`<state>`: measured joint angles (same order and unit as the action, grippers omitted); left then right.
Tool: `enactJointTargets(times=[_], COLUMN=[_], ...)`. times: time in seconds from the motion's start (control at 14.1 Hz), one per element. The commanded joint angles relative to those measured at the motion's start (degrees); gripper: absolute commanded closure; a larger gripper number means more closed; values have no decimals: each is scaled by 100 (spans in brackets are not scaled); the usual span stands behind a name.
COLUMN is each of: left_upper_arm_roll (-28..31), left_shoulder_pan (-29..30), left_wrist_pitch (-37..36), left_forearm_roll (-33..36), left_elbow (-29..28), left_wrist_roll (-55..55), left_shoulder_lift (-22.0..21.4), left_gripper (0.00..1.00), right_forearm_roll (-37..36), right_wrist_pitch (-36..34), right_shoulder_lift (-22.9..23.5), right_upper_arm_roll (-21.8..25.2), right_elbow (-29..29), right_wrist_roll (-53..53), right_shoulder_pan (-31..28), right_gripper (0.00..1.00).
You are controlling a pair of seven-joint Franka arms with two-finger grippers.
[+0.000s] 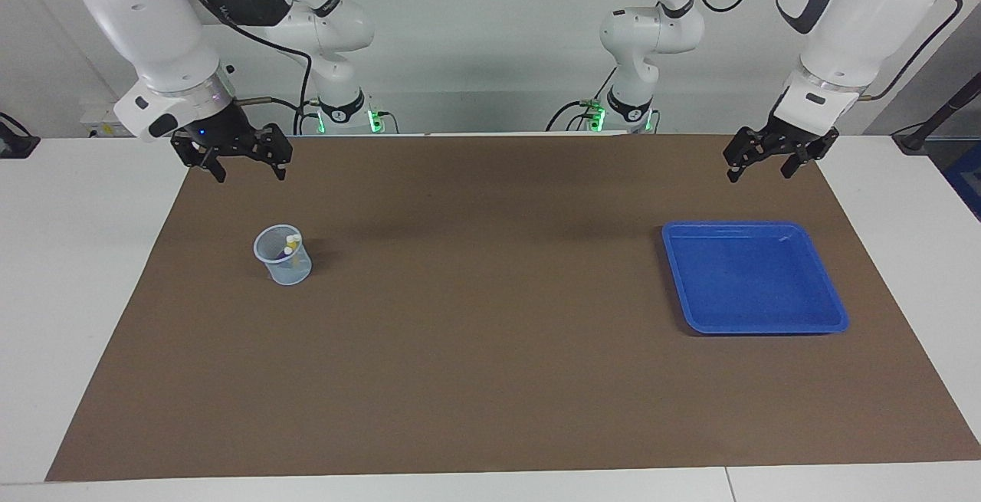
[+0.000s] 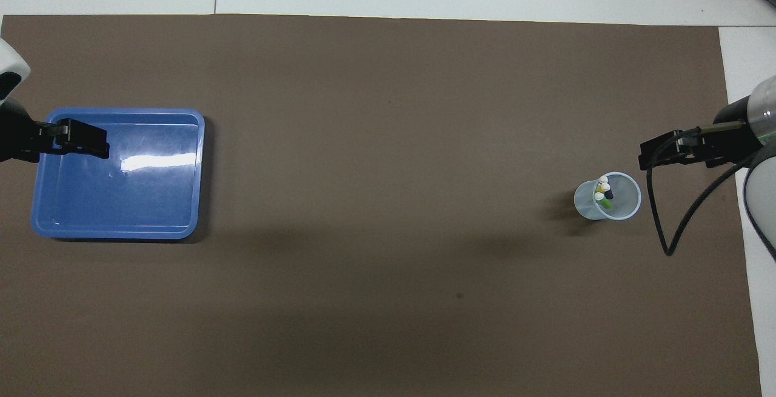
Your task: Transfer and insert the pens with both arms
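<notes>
While I hold both arms up, these are the risks I see:

Pens: the pens [image 2: 604, 191] stand together in the clear cup [image 1: 283, 256], toward my right arm's end of the brown mat [image 1: 490, 379]; I see pale cap ends, some green and a dark tip, but I cannot separate all three colours.

Tray: the blue tray [image 1: 831, 310] lies toward my left arm's end, well apart from the cup, and I see no pen in it.

Right gripper: my right gripper [image 1: 247, 167] hangs over the mat's right side, near the cup but not above it; its jaws are spread and hold nothing.

Left gripper: my left gripper [image 1: 761, 166] hangs over the tray; its jaws are also spread, with nothing between them.

Task state: in my judgement the inserting looks done, because the pens are in the cup.

Risk, cup: the cup looks light and narrow, so a low sideways pass of my right jaws can tip it and spill the pens on the surface.

Risk, cable: the black cable [image 2: 673, 227] loops down beside the cup in the overhead view; if it swings, I think it can catch the rim.

Risk, pens: the caps lean together, so a pinch at one can drag its neighbour.
</notes>
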<state>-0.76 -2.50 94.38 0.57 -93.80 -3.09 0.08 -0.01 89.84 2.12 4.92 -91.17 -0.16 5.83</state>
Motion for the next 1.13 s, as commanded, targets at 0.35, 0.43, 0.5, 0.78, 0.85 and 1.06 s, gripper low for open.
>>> enactJointTargets(times=[0.35, 0.43, 0.5, 0.78, 0.85, 1.06], left_upper_arm_roll=[-390, -381, -381, -205, -214, -205], left_shoulder_pan=[338, 312, 294, 162, 162, 154], left_wrist_pitch=[37, 37, 37, 37, 37, 28], left_forearm_roll=[31, 31, 23, 22, 22, 22], left_elbow=[-86, -95, -95, -95, -95, -121], left_wrist_roll=[54, 54, 54, 63, 63, 54], left_shoulder_lift=[-70, -79, -79, -79, -79, -87], left_gripper=[0, 0, 0, 0, 0, 0], right_forearm_roll=[133, 133, 124, 124, 107, 106], right_wrist_pitch=[-168, -159, -168, -159, -159, -203], right_shoulder_lift=[113, 113, 113, 113, 113, 157], right_upper_arm_roll=[18, 18, 18, 18, 18, 18], right_elbow=[187, 187, 187, 187, 187, 431], right_wrist_roll=[95, 95, 95, 95, 86, 86], right_shoulder_pan=[-65, -65, -65, -65, -65, -65], right_gripper=[0, 0, 0, 0, 0, 0])
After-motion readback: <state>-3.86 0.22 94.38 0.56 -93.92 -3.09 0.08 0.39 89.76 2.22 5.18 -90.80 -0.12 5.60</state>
